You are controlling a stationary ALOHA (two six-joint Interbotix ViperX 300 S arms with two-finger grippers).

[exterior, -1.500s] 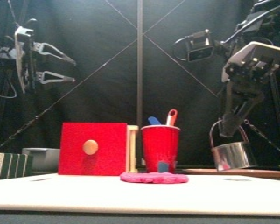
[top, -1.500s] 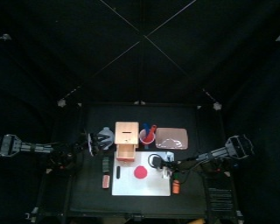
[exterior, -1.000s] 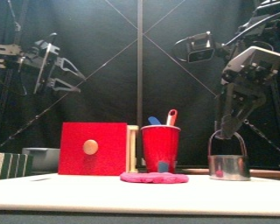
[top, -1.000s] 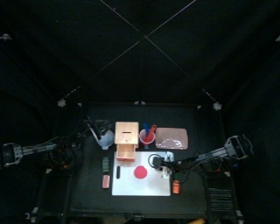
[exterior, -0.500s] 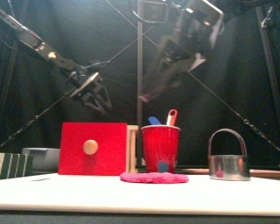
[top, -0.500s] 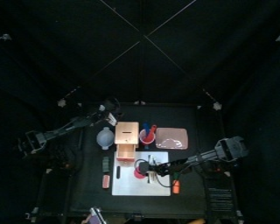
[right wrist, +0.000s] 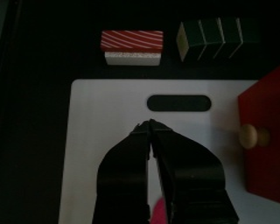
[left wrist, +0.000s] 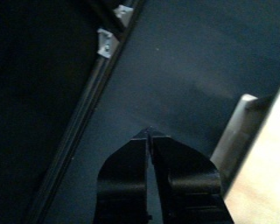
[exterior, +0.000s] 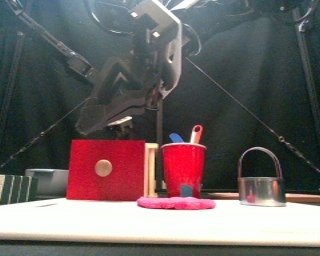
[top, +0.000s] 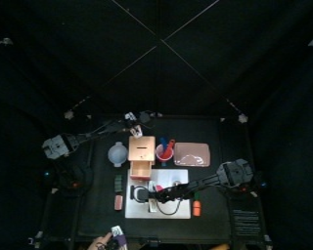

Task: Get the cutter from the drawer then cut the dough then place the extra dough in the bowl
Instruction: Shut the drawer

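The worktop (top: 87, 210) is seen carrying a white cutting board (right wrist: 108, 131) at its front, and a pale wooden box (top: 142, 154) is set just behind the board, its red drawer front (exterior: 104, 170) turned toward the front. A pink tray (top: 195, 153) is laid to the right of the box and a blue-grey bowl (top: 114, 152) to its left. A red cup (exterior: 184, 165) is placed between box and tray. The cutter (exterior: 262, 183) is stood upright, handle up, right of the cup in the front view, apart from the dough (exterior: 176, 202) and gripped by nothing. The pink dough is laid flat on the board in front of the cup. A dark green sushi roll (right wrist: 219, 34) and a red-and-white striped toy (right wrist: 132, 46) are lined up beside the board's edge. The right end effector (right wrist: 152, 128) is held over the board near its grip hole, jaws pressed together and empty. The left end effector (left wrist: 146, 138) is held over bare worktop behind the box, jaws likewise closed on nothing.
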